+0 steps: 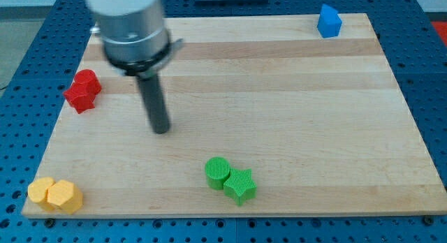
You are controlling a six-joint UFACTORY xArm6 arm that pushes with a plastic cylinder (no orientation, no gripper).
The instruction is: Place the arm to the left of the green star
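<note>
My tip [161, 130], a bare rod with no hand to open or close, sits up-left of the green star [240, 185] near the desk's [293, 103] bottom edge; the green cylinder [218, 172] touching the star's left risks a knock.

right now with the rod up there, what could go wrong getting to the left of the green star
1. The green cylinder sits touching the green star on its left side, so the target spot is occupied; my tip would likely shove the cylinder, and the star with it.
2. Both green blocks lie near the board's bottom edge, so a downward push could slide them off.
</note>
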